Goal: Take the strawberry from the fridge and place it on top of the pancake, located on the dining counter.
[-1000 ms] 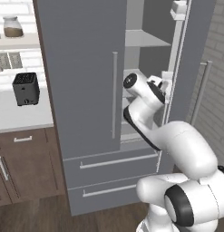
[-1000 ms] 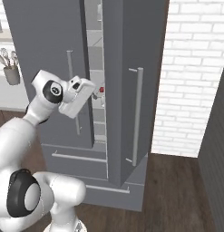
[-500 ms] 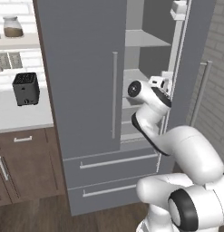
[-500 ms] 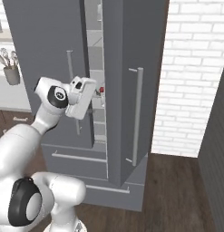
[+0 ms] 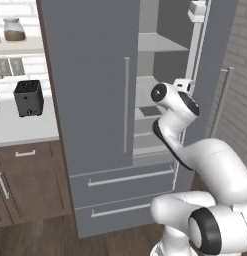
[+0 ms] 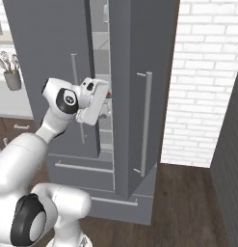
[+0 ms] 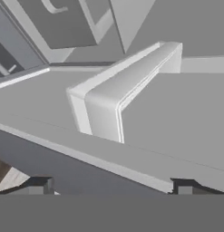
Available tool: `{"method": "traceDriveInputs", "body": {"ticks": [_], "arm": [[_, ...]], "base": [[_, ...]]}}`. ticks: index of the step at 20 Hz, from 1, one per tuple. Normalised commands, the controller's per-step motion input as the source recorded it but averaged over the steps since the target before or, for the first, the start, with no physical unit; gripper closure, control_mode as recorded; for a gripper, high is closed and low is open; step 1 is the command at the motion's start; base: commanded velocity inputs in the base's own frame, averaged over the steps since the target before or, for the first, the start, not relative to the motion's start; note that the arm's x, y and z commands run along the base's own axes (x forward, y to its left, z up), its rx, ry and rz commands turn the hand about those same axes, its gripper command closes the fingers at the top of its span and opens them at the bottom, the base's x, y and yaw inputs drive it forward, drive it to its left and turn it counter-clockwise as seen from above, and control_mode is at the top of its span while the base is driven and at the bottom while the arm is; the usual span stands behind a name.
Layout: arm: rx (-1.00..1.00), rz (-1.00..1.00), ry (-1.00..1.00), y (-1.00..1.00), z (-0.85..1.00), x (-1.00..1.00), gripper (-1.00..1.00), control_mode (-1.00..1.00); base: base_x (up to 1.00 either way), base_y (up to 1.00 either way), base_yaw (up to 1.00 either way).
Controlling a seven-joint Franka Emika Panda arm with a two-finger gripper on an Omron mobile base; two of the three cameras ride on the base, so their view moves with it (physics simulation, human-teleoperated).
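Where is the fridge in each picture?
Left base view: the fridge fills the middle, with its right door swung open.
Right base view: it stands left of centre, next to the white brick wall.
Hand view: close up, looking at its pale shelves inside.
Shared landmark: those pale shelves, seen in the door gap.
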Motion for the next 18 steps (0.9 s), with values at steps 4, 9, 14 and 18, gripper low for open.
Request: {"method": "traceDriveInputs", "body": {"ticks": [4, 9, 14, 18], "arm": [[0.0, -0.01, 0.08, -0.39, 0.18, -0.13, -1.0, -1.0], [0.0, 0.0, 0.06, -0.47, 0.05, -0.15, -1.0, -1.0], [0.0, 0.0, 0.03, -0.7, 0.0, -0.12, -1.0, -1.0], [0.0, 0.0, 0.0, -0.76, 0.0, -0.16, -1.0, -1.0]], "base": [[0.0, 0.0, 0.0], [0.0, 0.0, 0.0], [0.0, 0.0, 0.0], [0.0, 0.0, 0.0]]}}
